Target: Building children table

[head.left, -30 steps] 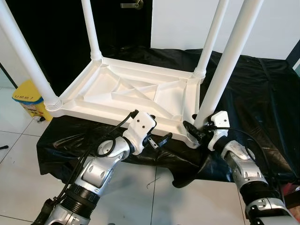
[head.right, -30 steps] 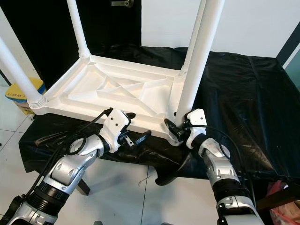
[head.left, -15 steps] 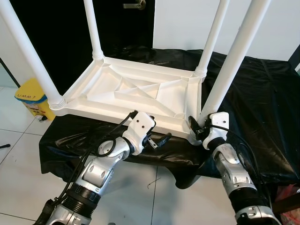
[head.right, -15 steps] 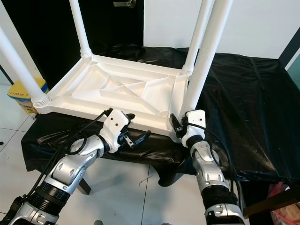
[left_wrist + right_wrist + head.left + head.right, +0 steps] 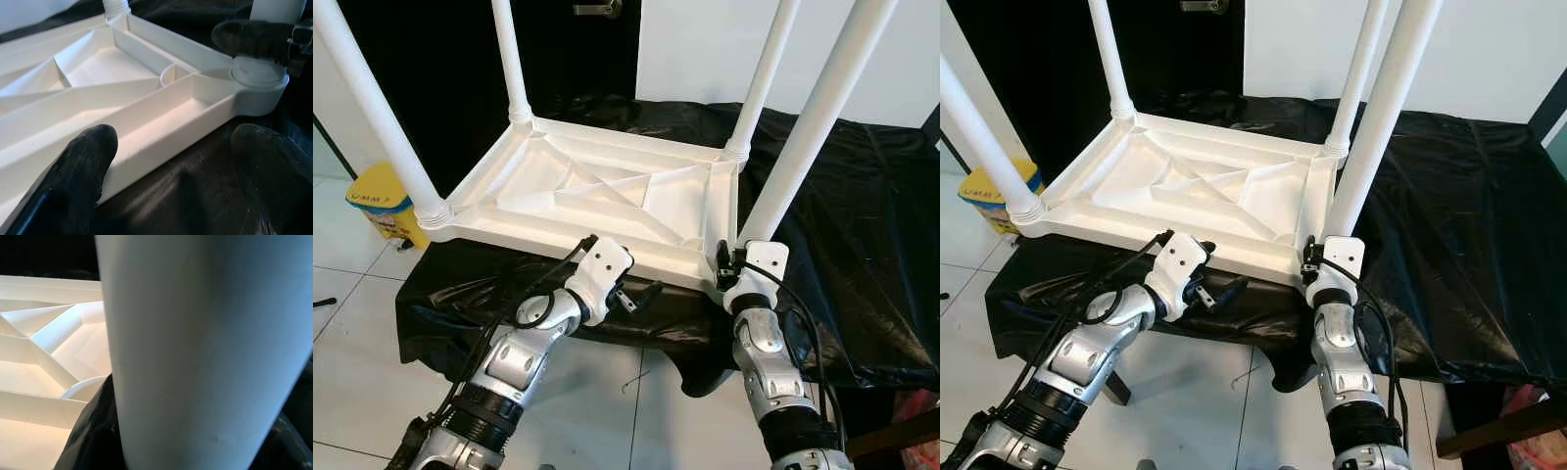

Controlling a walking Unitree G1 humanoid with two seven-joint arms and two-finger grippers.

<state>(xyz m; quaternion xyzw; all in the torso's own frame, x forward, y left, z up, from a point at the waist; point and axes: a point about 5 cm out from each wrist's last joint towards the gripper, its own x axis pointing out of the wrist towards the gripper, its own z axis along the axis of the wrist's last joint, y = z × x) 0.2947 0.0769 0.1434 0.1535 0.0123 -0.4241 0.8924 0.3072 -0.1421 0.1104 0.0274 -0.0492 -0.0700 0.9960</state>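
Observation:
A white plastic children's table (image 5: 607,191) lies upside down on a black cloth (image 5: 862,215), its legs pointing up. My right gripper (image 5: 728,270) is shut around the base of the near right leg (image 5: 813,127), just above its socket at the table's front corner. In the right wrist view the leg (image 5: 205,347) stands between the black fingers (image 5: 90,431). My left gripper (image 5: 641,294) hovers open at the table's front edge. In the left wrist view its fingers (image 5: 78,171) straddle the rim (image 5: 161,132), with the leg socket (image 5: 259,78) ahead.
A yellow container (image 5: 377,201) stands on the tiled floor at the left. Behind the table are a dark door with a handle (image 5: 597,8) and a white wall. The cloth hangs over the support's front edge near my arms.
My right forearm has swung left under the corner, with the wrist turning around the leg base while it keeps hold. The left gripper has barely moved. The camera has shifted slightly.

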